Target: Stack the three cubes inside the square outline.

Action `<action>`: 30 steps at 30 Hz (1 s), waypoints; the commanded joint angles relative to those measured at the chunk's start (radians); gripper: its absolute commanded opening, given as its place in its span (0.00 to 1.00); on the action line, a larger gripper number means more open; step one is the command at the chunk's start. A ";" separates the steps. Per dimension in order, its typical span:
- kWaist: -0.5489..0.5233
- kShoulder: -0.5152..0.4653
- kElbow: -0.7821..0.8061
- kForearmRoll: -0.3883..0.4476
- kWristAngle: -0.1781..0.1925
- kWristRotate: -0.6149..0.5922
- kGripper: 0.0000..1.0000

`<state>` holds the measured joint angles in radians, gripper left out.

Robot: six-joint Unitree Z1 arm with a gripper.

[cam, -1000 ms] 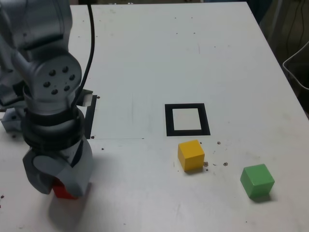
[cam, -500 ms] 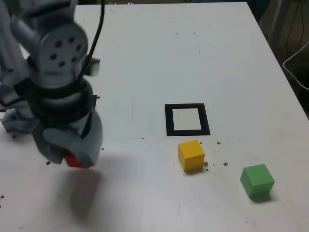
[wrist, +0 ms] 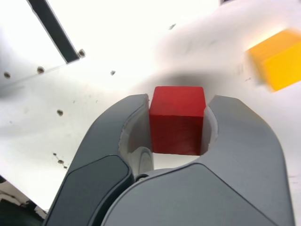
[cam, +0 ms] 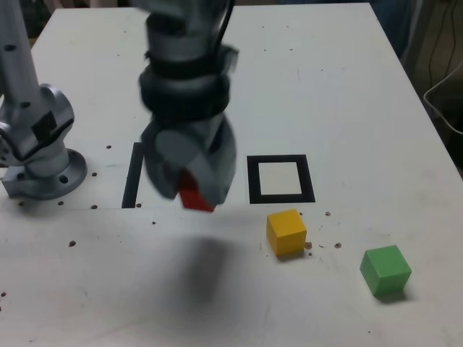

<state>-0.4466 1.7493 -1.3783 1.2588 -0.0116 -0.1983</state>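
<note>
Hand (cam: 194,189) clamped on red cube (cam: 195,195), raised off the table (cam: 347,87); square outline (cam: 281,178) lies just toward the exterior view's right, empty.

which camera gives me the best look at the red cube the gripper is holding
The wrist view. There the red cube fills the middle of the picture, sharp, with the jaws pressed against two opposite faces. In the exterior view the gripper hides most of it; only a blurred red corner shows below the fingers.
</note>
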 commanded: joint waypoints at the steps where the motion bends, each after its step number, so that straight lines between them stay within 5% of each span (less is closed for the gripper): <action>1: 0.044 0.015 -0.035 0.019 0.006 0.029 0.08; 23: 0.331 0.215 -0.130 -0.024 0.054 0.142 0.08; 30: 0.335 0.236 -0.111 -0.074 0.027 0.141 0.09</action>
<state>-0.1128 1.9796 -1.4907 1.1914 0.0185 -0.0575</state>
